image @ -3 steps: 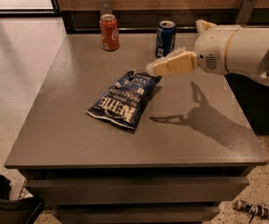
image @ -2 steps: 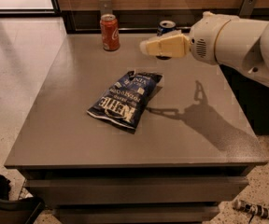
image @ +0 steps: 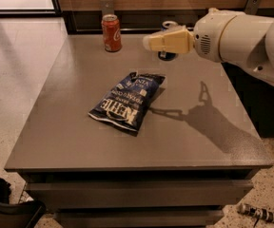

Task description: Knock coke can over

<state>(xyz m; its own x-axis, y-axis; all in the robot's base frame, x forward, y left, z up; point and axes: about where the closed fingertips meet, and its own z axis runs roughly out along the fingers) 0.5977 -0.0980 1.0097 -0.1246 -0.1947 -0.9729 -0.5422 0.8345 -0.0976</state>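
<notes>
The coke can (image: 111, 33), red-orange with a silver top, stands upright at the far left of the grey table (image: 80, 137). My gripper (image: 149, 41) reaches in from the right on a white arm, its cream-coloured tip higher than the can's top and a short way to the can's right, not touching it.
A dark blue soda can (image: 167, 55) stands at the table's back, mostly hidden behind the gripper. A dark blue chip bag (image: 127, 102) lies flat in the middle of the table. A wooden wall with metal brackets runs behind the table. The arm's shadow falls on the right side.
The gripper has moved up slightly. The cans and the bag have not moved.
</notes>
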